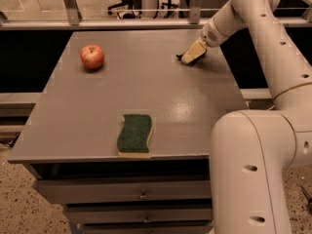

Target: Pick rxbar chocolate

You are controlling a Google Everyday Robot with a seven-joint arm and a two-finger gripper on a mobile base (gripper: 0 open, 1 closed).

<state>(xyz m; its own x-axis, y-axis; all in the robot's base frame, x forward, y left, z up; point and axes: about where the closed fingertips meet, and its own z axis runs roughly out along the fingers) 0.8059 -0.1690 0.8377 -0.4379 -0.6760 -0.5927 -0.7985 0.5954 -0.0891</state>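
Note:
My gripper (pixel 191 55) is at the far right of the grey table (pixel 97 111), down at the table top with its cream tip pointing left. A small dark sliver, the rxbar chocolate (pixel 180 56), shows at the gripper's left tip and under it. Most of the bar is hidden by the gripper. I cannot tell whether the gripper holds it.
A red apple (pixel 92 56) sits at the far left of the table. A green sponge (pixel 134 134) lies near the front edge. My white arm and base (pixel 253 169) fill the right side. Drawers are below the table top, and a railing runs behind it.

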